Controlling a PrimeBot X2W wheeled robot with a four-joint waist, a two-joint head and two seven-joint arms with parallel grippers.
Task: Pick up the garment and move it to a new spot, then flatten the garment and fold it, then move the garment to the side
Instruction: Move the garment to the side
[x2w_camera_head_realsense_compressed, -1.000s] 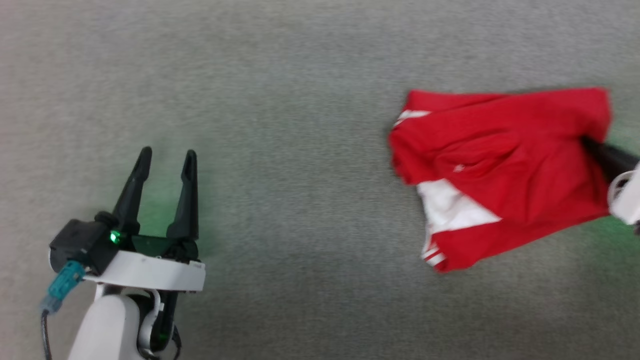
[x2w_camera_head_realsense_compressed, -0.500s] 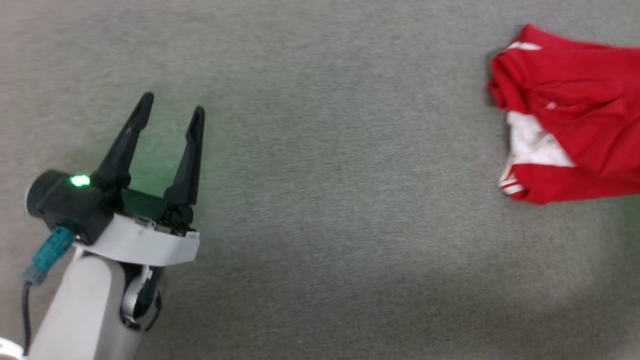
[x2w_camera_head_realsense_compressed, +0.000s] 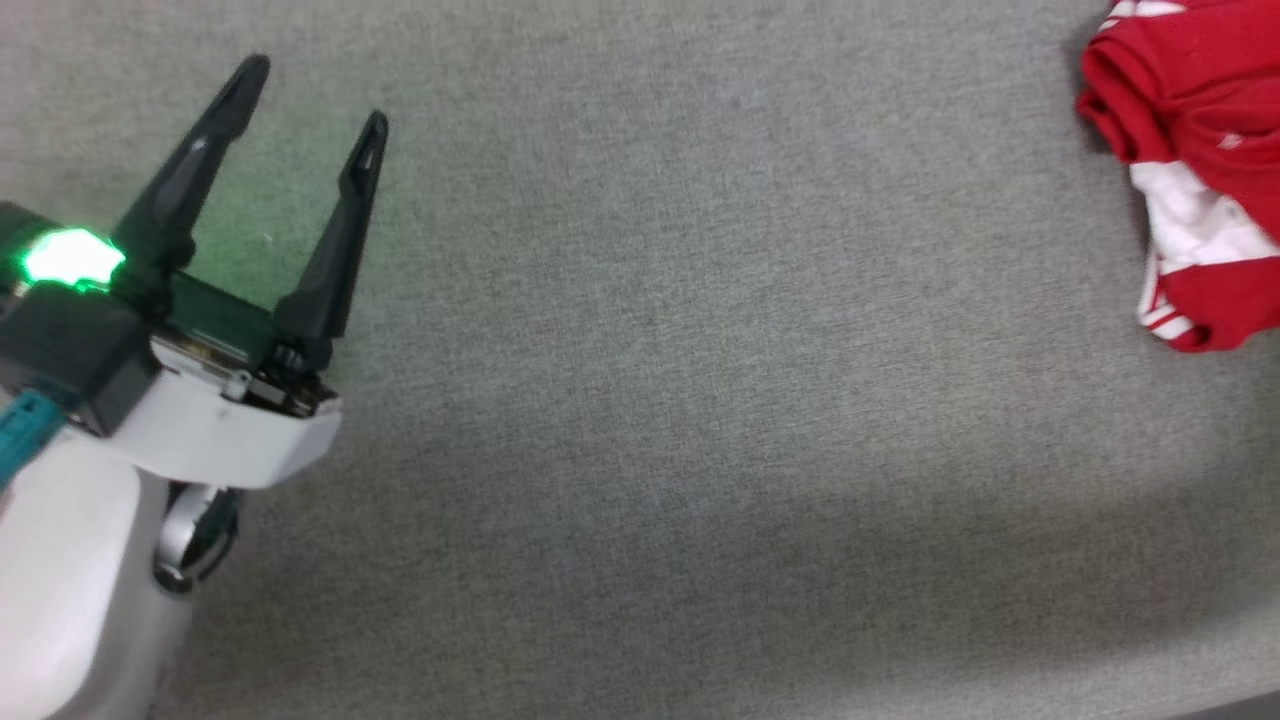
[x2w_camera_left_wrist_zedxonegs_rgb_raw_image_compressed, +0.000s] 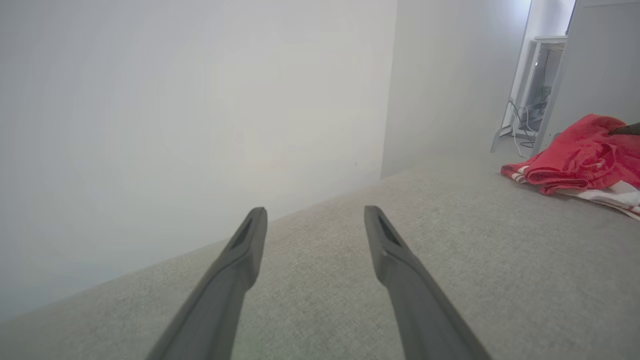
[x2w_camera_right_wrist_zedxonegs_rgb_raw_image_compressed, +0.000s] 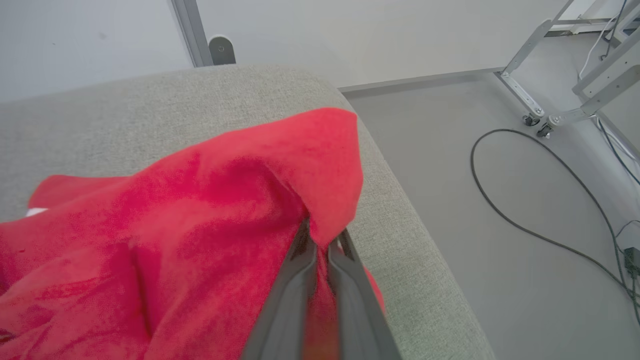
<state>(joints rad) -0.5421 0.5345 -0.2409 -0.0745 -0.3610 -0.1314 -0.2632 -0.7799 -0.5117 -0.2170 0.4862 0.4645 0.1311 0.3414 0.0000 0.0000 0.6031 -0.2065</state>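
Garment (x2w_camera_right_wrist_zedxonegs_rgb_raw_image_compressed: 200, 215), bunched red cloth, clamped in right gripper (x2w_camera_right_wrist_zedxonegs_rgb_raw_image_compressed: 322, 235), left gripper (x2w_camera_head_realsense_compressed: 315, 92) spread wide and empty above grey upholstery (x2w_camera_head_realsense_compressed: 700, 400)

Red garment (x2w_camera_head_realsense_compressed: 1195, 120) bunched, white lining showing, at cushion edge.

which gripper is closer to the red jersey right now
Right. The right gripper is shut on a fold of the red jersey; the left gripper is open, well apart from it across the grey fabric surface.
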